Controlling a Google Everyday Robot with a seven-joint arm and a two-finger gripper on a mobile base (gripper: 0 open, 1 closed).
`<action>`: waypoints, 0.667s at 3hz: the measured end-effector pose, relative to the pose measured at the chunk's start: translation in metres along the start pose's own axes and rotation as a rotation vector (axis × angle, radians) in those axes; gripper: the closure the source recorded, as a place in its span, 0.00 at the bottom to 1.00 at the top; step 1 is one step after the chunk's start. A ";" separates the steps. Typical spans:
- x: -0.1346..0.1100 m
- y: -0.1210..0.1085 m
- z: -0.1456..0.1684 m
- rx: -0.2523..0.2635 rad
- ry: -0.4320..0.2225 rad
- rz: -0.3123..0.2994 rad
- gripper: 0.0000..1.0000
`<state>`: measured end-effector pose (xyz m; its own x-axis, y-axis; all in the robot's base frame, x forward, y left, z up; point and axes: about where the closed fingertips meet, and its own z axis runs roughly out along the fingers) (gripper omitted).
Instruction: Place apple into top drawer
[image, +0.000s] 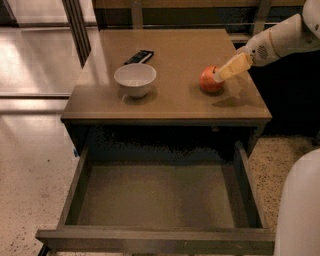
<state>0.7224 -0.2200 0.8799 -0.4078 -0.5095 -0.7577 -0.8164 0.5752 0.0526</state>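
Note:
The red-orange apple (210, 80) sits on the cabinet top (170, 102), right of centre. My gripper (223, 74) comes in from the upper right on a white arm, its yellowish fingers (234, 66) reaching down to the apple's right side and touching or nearly touching it. The top drawer (155, 235) is pulled fully open below the cabinet top and holds nothing.
A white bowl (135, 79) stands on the left part of the cabinet top. A dark flat rectangular object (139, 56) lies behind it. A white rounded part of the robot (300, 210) fills the lower right corner. Shiny floor lies to the left.

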 end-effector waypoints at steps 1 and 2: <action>0.001 0.000 0.005 -0.006 -0.001 0.008 0.00; 0.002 0.001 0.012 -0.018 0.005 0.015 0.00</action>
<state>0.7255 -0.2122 0.8706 -0.4220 -0.5040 -0.7536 -0.8174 0.5711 0.0757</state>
